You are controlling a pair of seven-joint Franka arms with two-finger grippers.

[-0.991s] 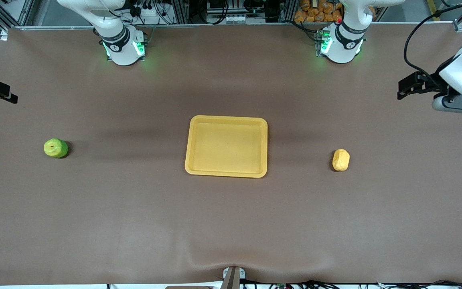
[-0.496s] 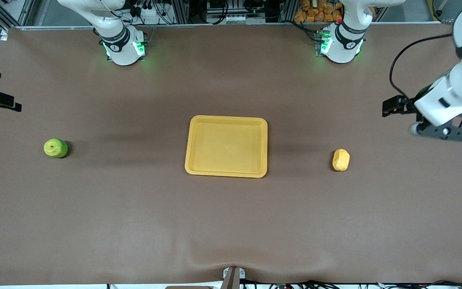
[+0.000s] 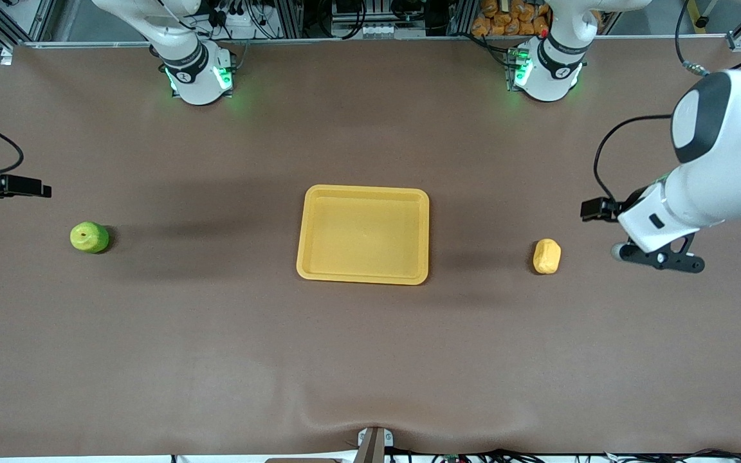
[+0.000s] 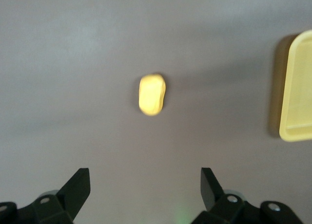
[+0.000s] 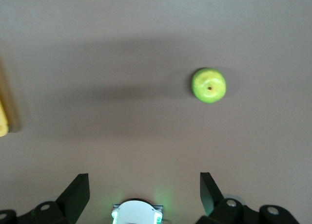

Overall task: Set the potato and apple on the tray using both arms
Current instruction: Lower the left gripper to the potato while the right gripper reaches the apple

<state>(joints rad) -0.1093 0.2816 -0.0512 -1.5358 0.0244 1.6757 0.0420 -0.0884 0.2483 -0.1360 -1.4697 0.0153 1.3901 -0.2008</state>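
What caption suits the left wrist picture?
Open left gripper above the table, potato in sight, tray at the edge.

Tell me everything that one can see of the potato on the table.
The potato is a small yellow-tan oval lump with a dull, slightly bumpy skin. It looks whole. It lies on the brown table, apart from the yellow tray, toward the left arm's end. Nothing touches it except the table. The left tool is open and near it, not yet on it.
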